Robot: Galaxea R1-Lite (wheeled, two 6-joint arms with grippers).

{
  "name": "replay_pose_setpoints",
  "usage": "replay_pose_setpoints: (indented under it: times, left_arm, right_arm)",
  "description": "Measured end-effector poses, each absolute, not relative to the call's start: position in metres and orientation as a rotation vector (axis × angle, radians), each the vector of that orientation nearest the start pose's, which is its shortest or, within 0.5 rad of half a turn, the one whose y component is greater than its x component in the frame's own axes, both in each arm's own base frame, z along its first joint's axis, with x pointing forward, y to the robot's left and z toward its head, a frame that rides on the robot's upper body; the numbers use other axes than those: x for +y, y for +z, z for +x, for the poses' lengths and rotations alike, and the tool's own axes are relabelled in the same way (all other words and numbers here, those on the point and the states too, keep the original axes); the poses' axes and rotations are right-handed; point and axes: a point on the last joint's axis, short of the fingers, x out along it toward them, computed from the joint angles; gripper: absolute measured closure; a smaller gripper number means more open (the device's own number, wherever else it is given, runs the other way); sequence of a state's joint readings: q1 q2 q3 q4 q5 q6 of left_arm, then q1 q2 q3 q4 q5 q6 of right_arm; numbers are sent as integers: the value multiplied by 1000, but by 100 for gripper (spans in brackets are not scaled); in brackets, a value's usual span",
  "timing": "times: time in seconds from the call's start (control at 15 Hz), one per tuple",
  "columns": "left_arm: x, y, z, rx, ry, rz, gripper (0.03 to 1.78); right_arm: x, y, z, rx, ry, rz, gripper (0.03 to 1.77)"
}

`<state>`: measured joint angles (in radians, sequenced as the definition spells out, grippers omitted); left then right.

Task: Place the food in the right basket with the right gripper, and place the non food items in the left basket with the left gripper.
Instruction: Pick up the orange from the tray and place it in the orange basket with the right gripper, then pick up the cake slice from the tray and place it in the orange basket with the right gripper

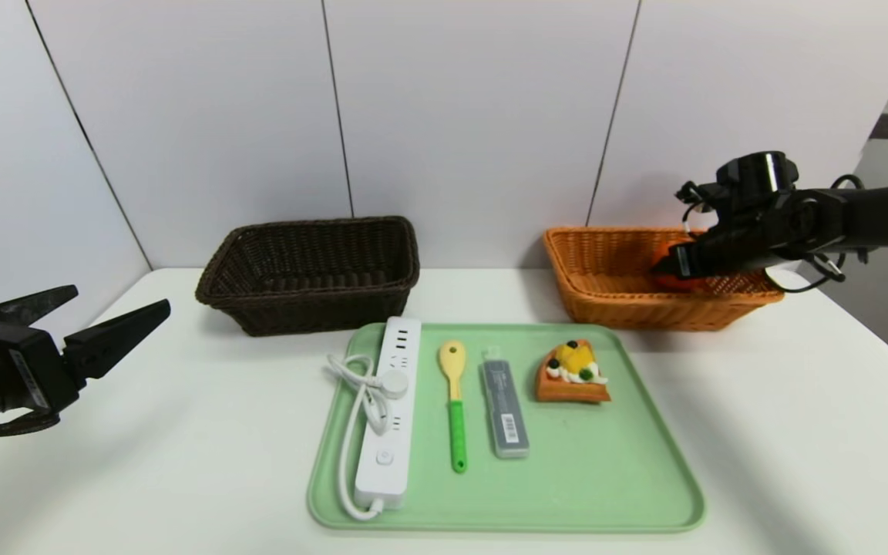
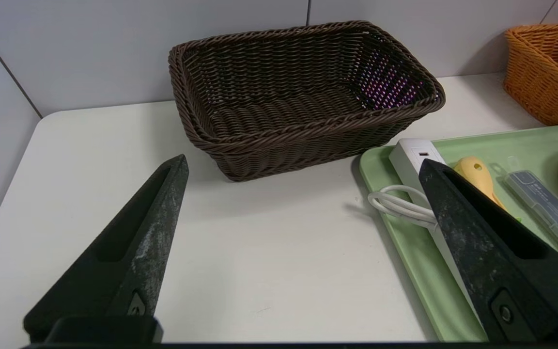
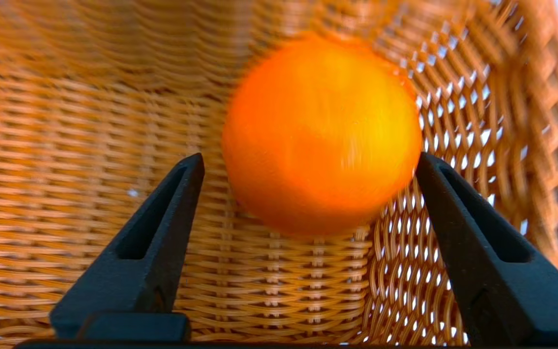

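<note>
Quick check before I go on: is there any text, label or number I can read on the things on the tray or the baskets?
No text can be read.
Clear case: dark print along it and a white barcode sticker near one end, both too small to read.
Power strip: only sockets and a button, no legible marking.
Spoon, cake slice, brown basket, orange basket: no lettering.

You have an orange inside the orange wicker basket, blurred. On the green tray lie a white power strip with coiled cord, a yellow-and-green spoon, a grey slim case and a fruit tart slice — side by side. The dark brown basket holds nothing.
</note>
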<state>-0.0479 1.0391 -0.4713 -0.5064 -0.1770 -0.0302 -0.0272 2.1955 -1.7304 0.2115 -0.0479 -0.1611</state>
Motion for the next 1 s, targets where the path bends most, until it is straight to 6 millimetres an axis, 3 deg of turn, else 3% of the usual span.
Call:
replay_pose_setpoints:
  times: [0.27, 0.53, 0.67, 0.8, 1.0]
  left_arm:
    - [-11, 222, 137, 65, -226, -33, 12]
    - [-11, 223, 137, 62, -227, -32, 12]
    - [-11, 224, 137, 60, -229, -32, 12]
    - [-11, 224, 137, 59, -231, -30, 12]
    - [-11, 224, 135, 56, -233, -30, 12]
  right_arm:
    - [-12, 204, 427, 614, -21, -171, 20]
    - [0, 256, 384, 514, 7, -180, 16]
    - [22, 280, 358, 451, 71, -196, 14]
    - [60, 299, 327, 408, 190, -212, 13]
    - [112, 312, 281, 406, 375, -190, 12]
